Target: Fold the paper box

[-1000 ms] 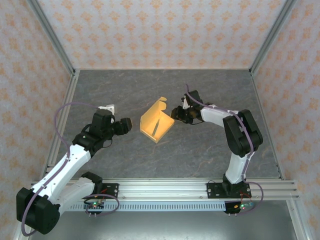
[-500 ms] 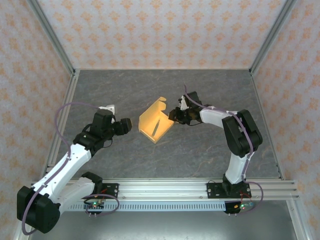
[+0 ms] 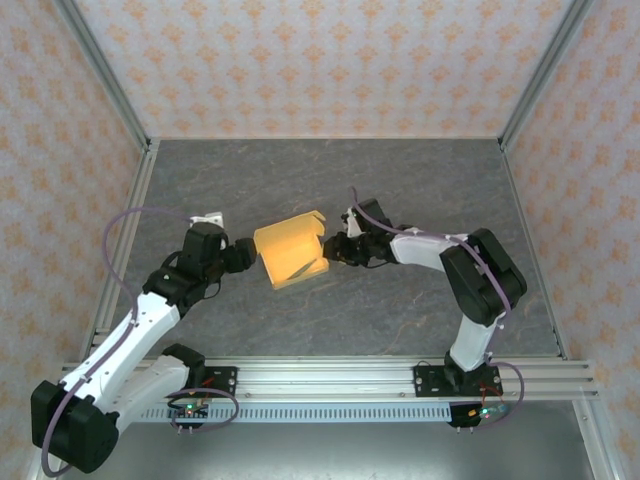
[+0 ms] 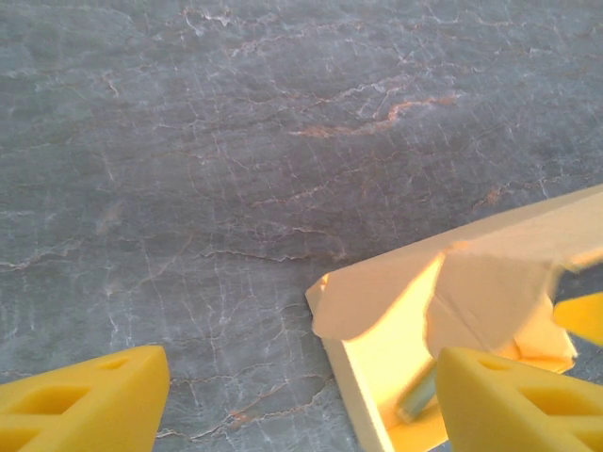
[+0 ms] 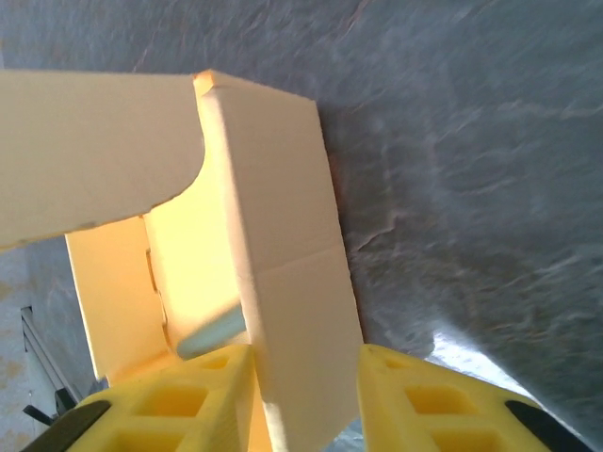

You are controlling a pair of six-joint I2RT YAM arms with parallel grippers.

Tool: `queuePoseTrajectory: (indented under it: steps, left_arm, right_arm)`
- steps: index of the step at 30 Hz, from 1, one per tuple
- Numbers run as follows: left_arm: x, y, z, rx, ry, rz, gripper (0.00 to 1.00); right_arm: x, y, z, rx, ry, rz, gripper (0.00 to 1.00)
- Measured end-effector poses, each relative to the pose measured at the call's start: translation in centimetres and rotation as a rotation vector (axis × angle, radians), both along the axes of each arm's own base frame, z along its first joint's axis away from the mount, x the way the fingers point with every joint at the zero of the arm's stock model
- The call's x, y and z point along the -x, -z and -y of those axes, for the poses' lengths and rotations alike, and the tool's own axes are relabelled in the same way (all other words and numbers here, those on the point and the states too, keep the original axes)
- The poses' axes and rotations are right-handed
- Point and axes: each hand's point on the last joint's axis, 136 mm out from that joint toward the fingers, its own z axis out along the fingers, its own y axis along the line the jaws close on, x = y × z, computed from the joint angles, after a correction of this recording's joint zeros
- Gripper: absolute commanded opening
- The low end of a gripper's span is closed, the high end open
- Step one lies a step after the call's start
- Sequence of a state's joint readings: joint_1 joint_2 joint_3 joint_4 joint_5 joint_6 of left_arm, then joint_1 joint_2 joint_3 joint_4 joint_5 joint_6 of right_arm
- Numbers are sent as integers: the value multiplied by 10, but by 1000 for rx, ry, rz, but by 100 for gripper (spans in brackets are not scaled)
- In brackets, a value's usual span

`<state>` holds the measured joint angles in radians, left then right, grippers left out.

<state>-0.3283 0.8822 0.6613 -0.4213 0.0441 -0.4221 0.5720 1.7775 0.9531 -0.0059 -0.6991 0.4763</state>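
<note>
The paper box (image 3: pixel 290 250) is plain light-orange card, half folded. The right fingers (image 5: pixel 160 410) straddle one wall; the left fingers (image 4: pixel 85 400) stand apart.

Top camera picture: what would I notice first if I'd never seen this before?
The bright orange paper box jumps out, half folded with flaps standing up, in the middle of the dark grey table. The right claw straddles one of its walls, while the left claw sits open just beside its left side.
</note>
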Motion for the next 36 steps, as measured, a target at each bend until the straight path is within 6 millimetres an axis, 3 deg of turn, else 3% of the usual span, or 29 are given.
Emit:
queuePoseTrajectory:
  steps: [3, 6, 10, 14, 16, 28, 36]
  left_arm:
    - [5, 1, -2, 1, 0, 5, 75]
    - [11, 7, -3, 3, 4, 2, 75]
    - [16, 19, 2, 12, 44, -3, 76]
    - [9, 25, 8, -5, 86, 4, 79]
    - [3, 25, 10, -19, 102, 25, 79]
    - [-19, 28, 9, -60, 167, 81, 76]
    - [-20, 25, 8, -59, 170, 89, 76]
  right_arm:
    - [10, -1, -4, 17, -18, 11, 41]
    - [10, -7, 7, 76, -12, 62, 46]
    - [-2, -34, 21, 141, -23, 219, 53]
    - [-18, -64, 18, 158, -67, 380, 54]
    - [-23, -69, 17, 169, -92, 439, 53]
    - [-29, -88, -2, 158, -237, 677, 46]
    - [-28, -70, -9, 181, -307, 691, 35]
